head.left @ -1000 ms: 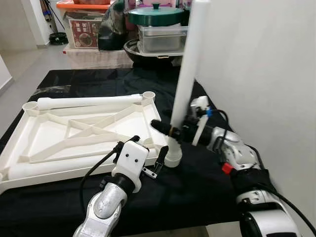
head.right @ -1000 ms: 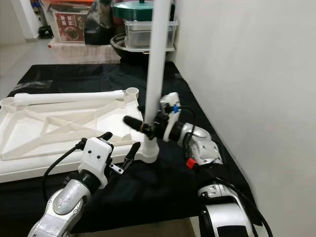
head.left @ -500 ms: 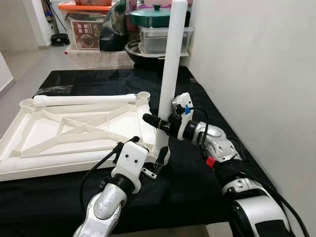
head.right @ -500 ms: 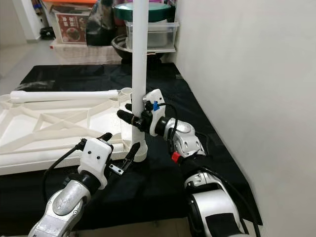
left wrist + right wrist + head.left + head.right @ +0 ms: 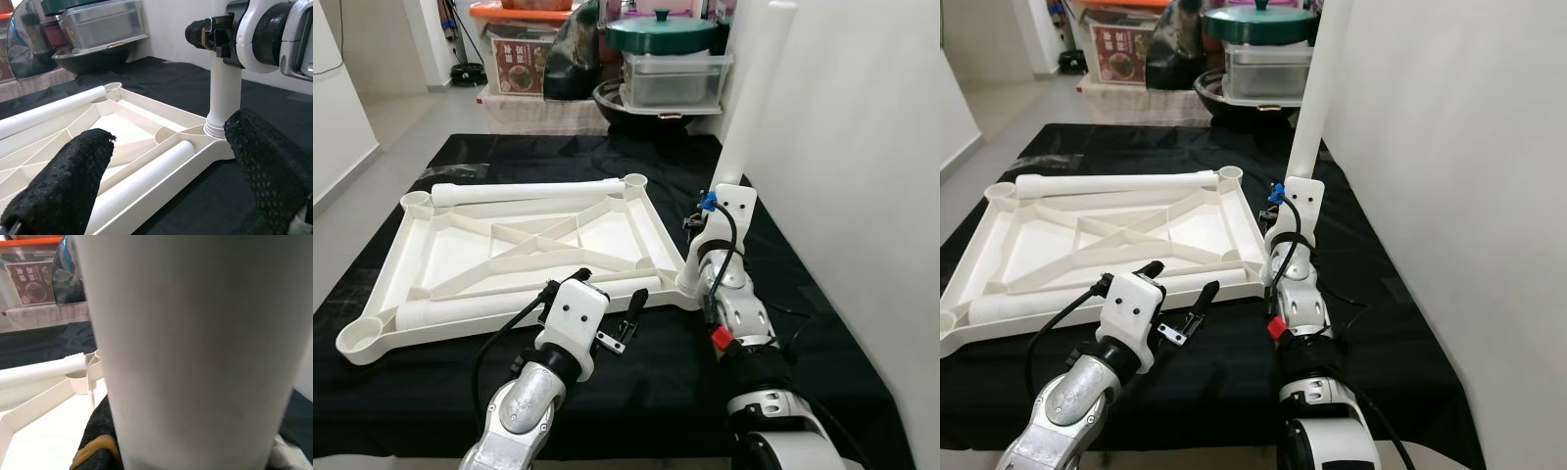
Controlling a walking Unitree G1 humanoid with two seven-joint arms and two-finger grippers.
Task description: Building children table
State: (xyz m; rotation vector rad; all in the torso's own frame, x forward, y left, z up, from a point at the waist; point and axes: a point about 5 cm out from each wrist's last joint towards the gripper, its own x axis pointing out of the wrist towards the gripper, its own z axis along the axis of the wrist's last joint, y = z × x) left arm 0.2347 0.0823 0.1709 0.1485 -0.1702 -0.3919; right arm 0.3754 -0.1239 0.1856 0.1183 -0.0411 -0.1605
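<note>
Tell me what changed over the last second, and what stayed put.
The right gripper, shut on the upright white leg, turned while the leg's foot stayed in the near right corner socket. The camera shifted too. The left gripper stayed open nearby, and two loose legs still lie on the tabletop.

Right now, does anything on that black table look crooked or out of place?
Yes: the white leg standing in the near right corner socket of the upturned tabletop leans off vertical. The right gripper is clamped on it low down. Two other legs lie loose in the tray, not fitted.
</note>
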